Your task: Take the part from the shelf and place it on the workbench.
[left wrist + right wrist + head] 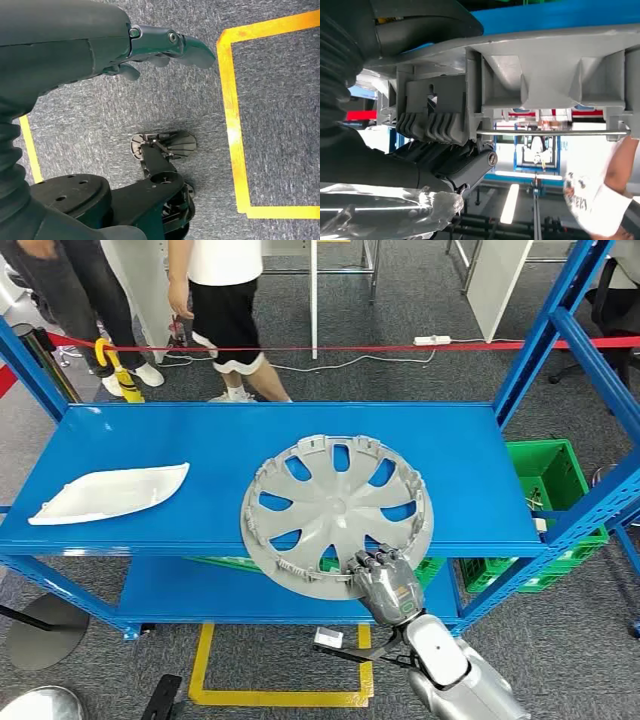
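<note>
A grey wheel cover [336, 505] lies flat on the blue shelf [151, 440], its near rim overhanging the front edge. My right hand [386, 585] grips that overhanging rim from the front. The right wrist view shows the cover's ribbed rim [546, 75] close up, with my right hand [444, 160] clamped on it, thumb on one face and dark fingers on the other. A white curved panel [109, 493] rests on the shelf's left end. My left hand [158, 47] hangs over the grey carpet holding nothing, fingers loosely extended.
Green crates [555, 480] stand low at the right of the shelf, beside blue uprights [543, 330]. Two people [223, 300] stand behind the shelf past a red tape line [340, 347]. Yellow floor markings [264, 695] lie in front of me.
</note>
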